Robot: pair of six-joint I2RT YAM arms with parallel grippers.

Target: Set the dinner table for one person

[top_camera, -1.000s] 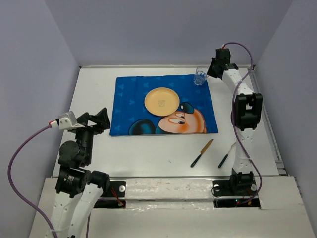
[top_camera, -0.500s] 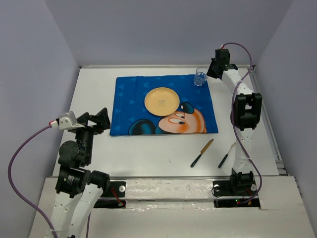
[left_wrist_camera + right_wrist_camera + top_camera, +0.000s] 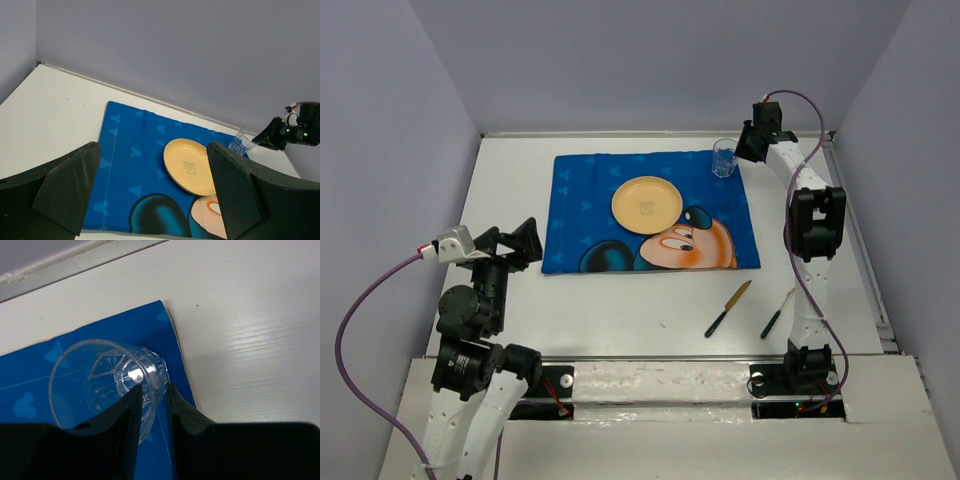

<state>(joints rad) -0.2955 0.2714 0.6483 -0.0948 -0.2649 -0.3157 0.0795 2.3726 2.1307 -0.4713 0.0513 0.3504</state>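
Observation:
A clear glass (image 3: 724,157) stands at the far right corner of the blue cartoon-mouse placemat (image 3: 580,200) on the white dinner table (image 3: 510,180). My right gripper (image 3: 746,147) reaches it from the right. In the right wrist view the right gripper (image 3: 152,387) straddles the wall of the glass (image 3: 100,375), jaws slightly parted, blue cloth showing beside the right finger (image 3: 182,410). A yellow plate (image 3: 647,203) lies on the mat. My left gripper (image 3: 525,243) hovers wide open and empty off the mat's left edge, facing the plate (image 3: 192,167).
A knife with a black handle (image 3: 728,308) and a second black-handled utensil (image 3: 778,313) lie on the bare table near the front right. A metal edge strip (image 3: 75,262) and grey walls bound the table at the back.
The right gripper's jaws have parted from shut around the glass wall. The glass has settled from a slight tilt to upright. The left arm has not moved.

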